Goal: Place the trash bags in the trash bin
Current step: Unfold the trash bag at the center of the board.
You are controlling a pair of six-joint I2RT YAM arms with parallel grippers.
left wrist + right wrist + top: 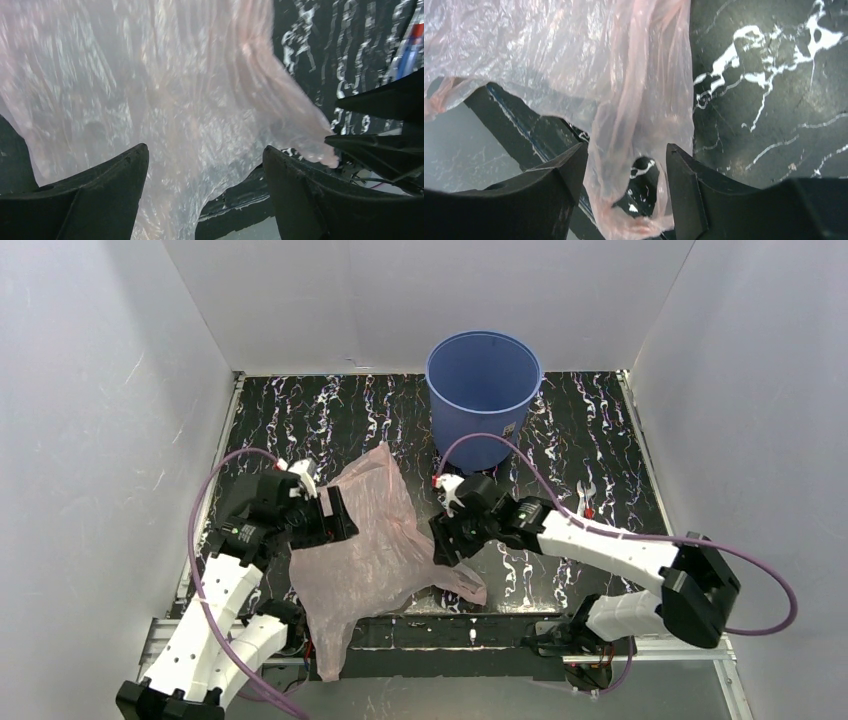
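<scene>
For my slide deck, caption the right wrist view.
Open right fingers straddle a hanging strip of the pink bag above the marbled table.

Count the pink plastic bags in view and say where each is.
1. The translucent pale-pink plastic bag lies spread across the middle of the black marbled table, trailing over its near edge; another could hide underneath.

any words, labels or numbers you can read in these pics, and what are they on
Nothing can be read in any view.
label low on the side of the blue bucket: a small pale patch, too small to read.
pink plastic bag: no print visible in either wrist view.
</scene>
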